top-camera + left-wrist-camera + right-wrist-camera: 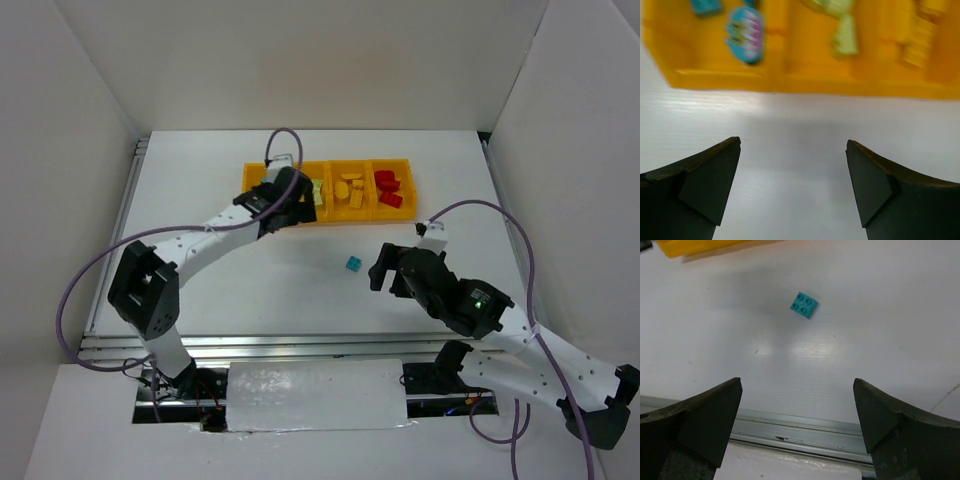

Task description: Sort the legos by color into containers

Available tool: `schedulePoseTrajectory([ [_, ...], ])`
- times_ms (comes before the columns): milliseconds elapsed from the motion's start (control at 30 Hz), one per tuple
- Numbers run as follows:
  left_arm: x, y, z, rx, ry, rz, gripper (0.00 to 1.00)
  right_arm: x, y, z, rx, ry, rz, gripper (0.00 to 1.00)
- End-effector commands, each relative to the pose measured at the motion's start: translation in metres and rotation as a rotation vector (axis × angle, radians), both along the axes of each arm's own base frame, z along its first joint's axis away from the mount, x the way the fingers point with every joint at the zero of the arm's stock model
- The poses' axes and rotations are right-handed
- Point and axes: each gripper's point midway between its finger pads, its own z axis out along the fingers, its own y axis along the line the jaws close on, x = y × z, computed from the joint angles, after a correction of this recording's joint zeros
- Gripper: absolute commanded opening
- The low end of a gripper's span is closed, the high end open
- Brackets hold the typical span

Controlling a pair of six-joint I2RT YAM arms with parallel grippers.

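The orange-yellow tray (pixel 345 219) of four containers lies at the back of the table. It holds red legos (pixel 389 188), yellow legos (pixel 350 190) and pale green legos (pixel 318 192). My left gripper (pixel 292 200) hangs over the tray's left end and hides the leftmost container there. In the left wrist view the gripper (pixel 793 145) is open and empty over bare table just before the tray wall (pixel 790 82), with cyan legos (pixel 745 32) inside. One cyan lego (pixel 353 263) lies loose on the table. My right gripper (pixel 381 268) is open and empty just right of it (pixel 804 305).
White walls enclose the table on three sides. A metal rail (pixel 805 427) runs along the table's near edge, below my right gripper (pixel 797 382). A tray corner (pixel 695 246) shows at the top left of the right wrist view.
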Motion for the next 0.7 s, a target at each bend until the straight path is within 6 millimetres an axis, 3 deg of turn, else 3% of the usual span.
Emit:
schedulePoseTrajectory([
  [0, -0.029, -0.052, 0.017, -0.106, -0.031, -0.030, 1.00, 0.007, -0.023, 0.026, 0.019, -0.056, -0.138, 1.00],
  [33, -0.042, -0.078, 0.016, -0.131, -0.024, -0.101, 0.99, 0.007, -0.025, 0.031, 0.029, -0.063, -0.152, 1.00],
  [100, -0.044, -0.109, 0.011, -0.135, -0.026, -0.171, 0.99, 0.005, -0.031, 0.035, 0.039, -0.068, -0.170, 1.00],
  [133, -0.053, -0.132, -0.007, -0.114, 0.013, -0.246, 1.00, 0.003, -0.032, 0.036, 0.044, -0.071, -0.171, 1.00],
  [200, -0.052, -0.164, -0.004, -0.086, -0.027, -0.400, 1.00, 0.000, -0.034, 0.040, 0.061, -0.083, -0.159, 1.00],
  [233, -0.064, -0.186, -0.022, -0.077, 0.004, -0.510, 0.99, -0.002, -0.034, 0.038, 0.064, -0.079, -0.149, 1.00],
  [300, -0.063, -0.201, -0.024, -0.032, -0.025, -0.594, 0.99, -0.005, -0.034, 0.039, 0.076, -0.085, -0.129, 1.00],
  [333, -0.062, -0.205, -0.035, -0.009, -0.011, -0.620, 0.99, -0.006, -0.032, 0.036, 0.077, -0.078, -0.116, 1.00],
  [433, -0.061, -0.213, -0.044, 0.014, -0.009, -0.682, 0.99, -0.008, -0.030, 0.032, 0.073, -0.073, -0.098, 1.00],
  [667, -0.054, -0.212, -0.070, 0.100, 0.012, -0.721, 0.90, -0.007, -0.019, 0.030, 0.071, -0.070, -0.037, 1.00],
])
